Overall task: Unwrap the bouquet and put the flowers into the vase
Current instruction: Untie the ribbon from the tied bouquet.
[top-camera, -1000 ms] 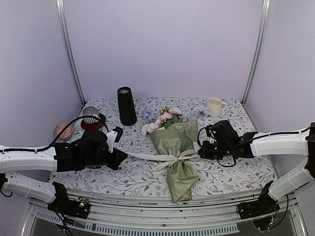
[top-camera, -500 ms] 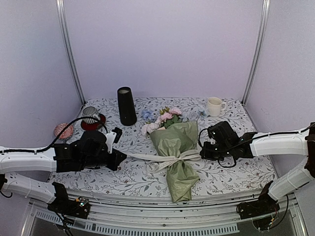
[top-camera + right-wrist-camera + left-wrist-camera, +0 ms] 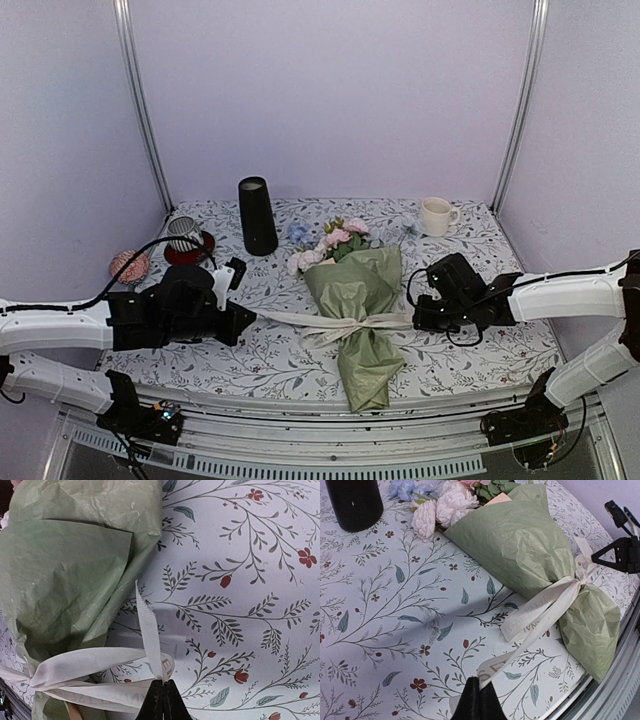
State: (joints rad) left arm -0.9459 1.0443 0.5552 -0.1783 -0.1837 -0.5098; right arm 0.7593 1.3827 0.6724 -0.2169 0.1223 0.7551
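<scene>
The bouquet [image 3: 355, 300] lies on the floral cloth, its sage-green paper [image 3: 520, 545] tied at the waist with a cream ribbon [image 3: 330, 325]. Pink, white and blue flowers [image 3: 335, 240] stick out of its far end. To its left, my left gripper [image 3: 245, 318] is shut on one ribbon tail [image 3: 540, 607], pinched at the fingertips [image 3: 479, 682]. My right gripper [image 3: 415, 320] is shut on the other ribbon tail [image 3: 150, 630] to the bouquet's right, with the paper [image 3: 65, 570] beside it. The black vase [image 3: 257, 216] stands upright behind the bouquet, at back left.
A cream mug [image 3: 435, 215] stands at the back right. A striped grey cup [image 3: 184, 235] on a red saucer and a pink ball [image 3: 128, 266] sit at the far left. The bouquet's stem end reaches the table's front edge [image 3: 330, 405].
My right gripper has drawn its ribbon tail a little to the right and my left gripper has eased left, so the ribbon lies straighter across the bouquet.
</scene>
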